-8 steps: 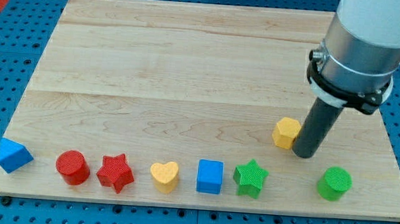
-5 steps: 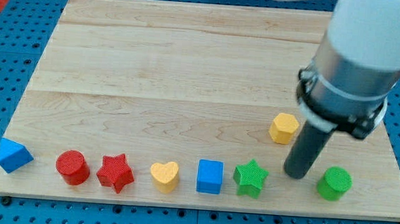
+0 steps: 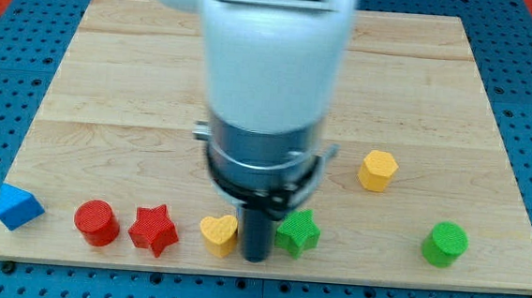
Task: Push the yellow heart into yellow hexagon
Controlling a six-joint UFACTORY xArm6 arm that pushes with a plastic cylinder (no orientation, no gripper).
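The yellow heart point(image 3: 218, 232) lies near the view's bottom edge of the wooden board point(image 3: 158, 76). The yellow hexagon point(image 3: 377, 169) lies far to its right and a little higher. My tip point(image 3: 255, 257) is down on the board right beside the heart's right side, between the heart and the green star point(image 3: 297, 232). Whether it touches either one cannot be told. The arm's wide body covers the middle of the board.
A blue wedge-like block point(image 3: 18, 207), a red cylinder point(image 3: 97, 222) and a red star point(image 3: 153, 229) stand in a row left of the heart. A green cylinder point(image 3: 445, 243) stands at the bottom right. The blue cube seen earlier does not show.
My arm has swept from beside the yellow hexagon down and left to the heart's right side. The green star has shifted left. The blue cube has gone from view.
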